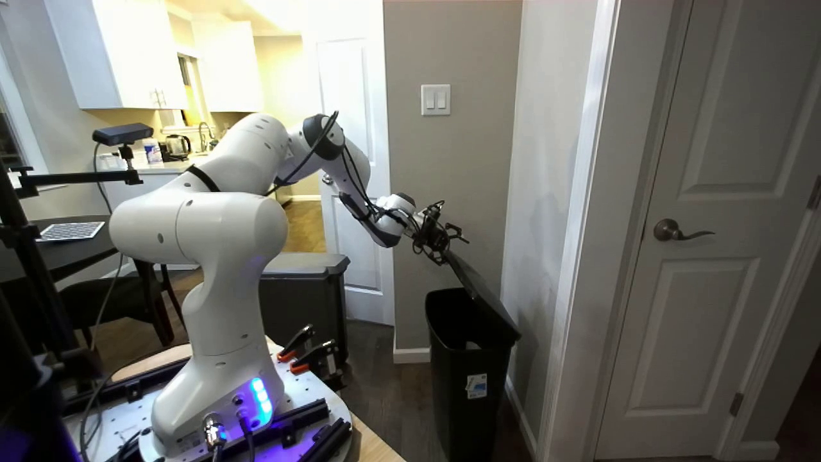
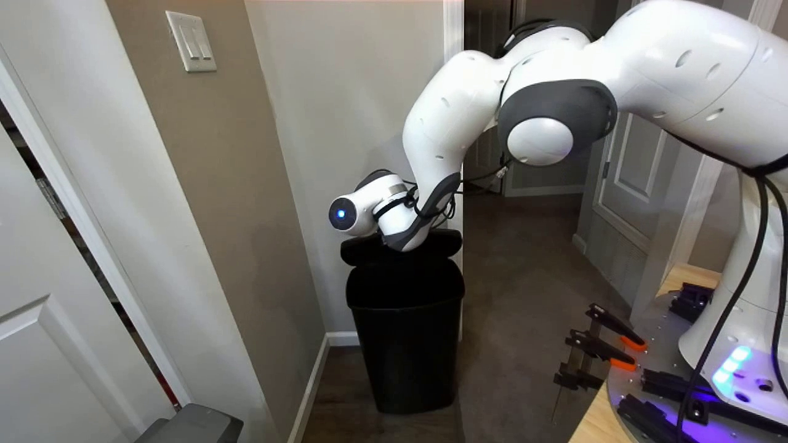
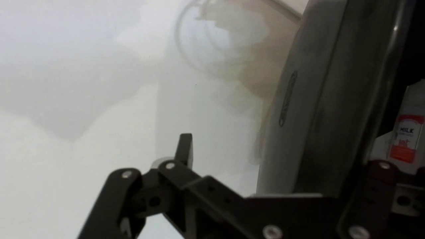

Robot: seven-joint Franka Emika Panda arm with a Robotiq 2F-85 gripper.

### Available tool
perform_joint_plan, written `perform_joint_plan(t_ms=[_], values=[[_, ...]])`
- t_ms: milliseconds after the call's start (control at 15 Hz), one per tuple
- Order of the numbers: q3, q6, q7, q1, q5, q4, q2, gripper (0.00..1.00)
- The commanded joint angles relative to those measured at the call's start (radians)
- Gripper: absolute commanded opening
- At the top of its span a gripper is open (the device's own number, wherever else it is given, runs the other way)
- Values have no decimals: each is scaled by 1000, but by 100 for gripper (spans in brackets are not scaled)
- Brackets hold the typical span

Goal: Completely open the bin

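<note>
Half-raised lid (image 3: 308,109) between the spread fingers (image 3: 186,151) of the hand (image 1: 453,248), the bin (image 1: 471,404) below.

The bin is upright on the floor (image 1: 385,385) beside the wall (image 1: 551,128), long axis vertical; the lid slants from the bin's wall-side edge up to the hand, so the coming push likely goes toward the wall. Finger contact is unclear. One hand, one bin, one lid, one grey-lidded container (image 1: 304,301), one milk label (image 3: 407,137).
</note>
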Motion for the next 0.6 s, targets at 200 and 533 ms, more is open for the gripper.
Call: perform_joint_plan(t_ms=[200,533], values=[[224,6,-13,-210,-168,-26,-154,100],[349,-11,-63,-342,-189,11,-184,100]])
